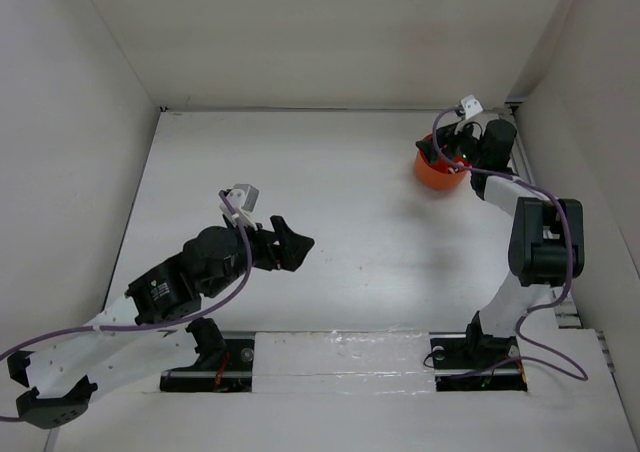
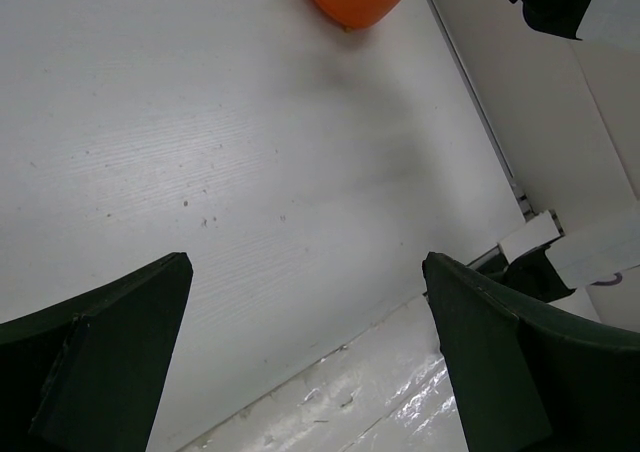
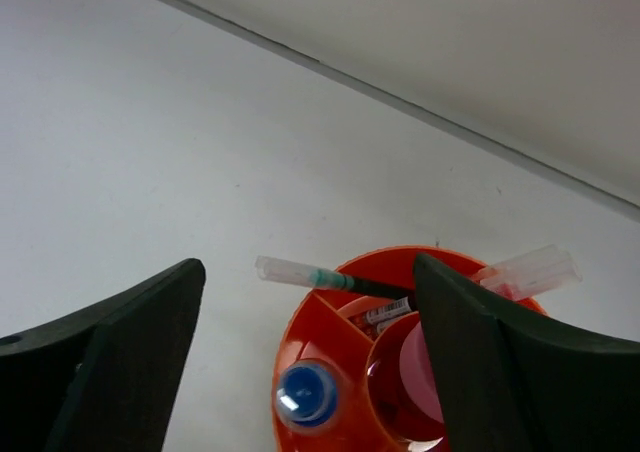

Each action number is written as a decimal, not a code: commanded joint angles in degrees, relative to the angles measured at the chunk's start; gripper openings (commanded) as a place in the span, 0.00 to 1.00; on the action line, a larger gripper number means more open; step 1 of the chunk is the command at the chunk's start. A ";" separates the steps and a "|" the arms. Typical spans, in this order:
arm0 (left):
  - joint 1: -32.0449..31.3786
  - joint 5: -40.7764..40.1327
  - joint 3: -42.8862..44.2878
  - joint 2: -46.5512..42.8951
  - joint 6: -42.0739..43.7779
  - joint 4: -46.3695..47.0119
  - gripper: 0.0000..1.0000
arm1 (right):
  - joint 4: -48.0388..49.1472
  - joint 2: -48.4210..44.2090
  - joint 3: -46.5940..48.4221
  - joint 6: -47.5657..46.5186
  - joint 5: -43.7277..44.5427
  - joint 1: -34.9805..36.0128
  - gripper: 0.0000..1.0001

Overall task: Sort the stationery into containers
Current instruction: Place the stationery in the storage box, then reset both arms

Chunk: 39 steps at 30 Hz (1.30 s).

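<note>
Light is bright, even and diffuse, coming from overhead; the white table [image 1: 330, 192] and the walls read close to washed out in the top view; shadows are faint and soft-edged, a grey smudge on the table just beside the orange tub [image 1: 440, 175] and others near the arms; the glossy strip [image 2: 370, 397] at the near edge throws patchy glare; in the wrist views the left gripper [image 2: 307, 264] and right gripper [image 3: 310, 265] show as dark, underexposed, slightly soft shapes; the blue-capped tube [image 3: 305, 394] carries a small highlight and is blurred.
</note>
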 commanded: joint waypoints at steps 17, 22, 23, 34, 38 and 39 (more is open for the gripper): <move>-0.34 -31.15 17.09 3.50 -5.87 -16.03 1.00 | -24.33 -36.37 1.47 6.92 38.69 27.22 1.00; -0.34 -42.33 25.88 4.82 -7.62 -23.50 1.00 | -40.98 -46.92 4.46 14.75 55.66 33.99 1.00; -0.34 -44.17 26.50 4.82 -9.28 -26.04 1.00 | -43.79 -50.50 5.17 16.85 57.42 34.70 1.00; -0.34 -51.13 22.46 -4.41 -7.81 -23.43 1.00 | -69.03 -70.30 8.34 19.42 61.22 38.84 1.00; -0.34 -49.56 19.92 -8.01 -6.31 -19.57 1.00 | -74.83 -72.69 8.34 18.10 62.97 38.84 1.00; -0.34 -48.86 18.44 -9.49 -6.31 -19.04 1.00 | -74.84 -73.73 8.34 18.10 63.50 39.36 1.00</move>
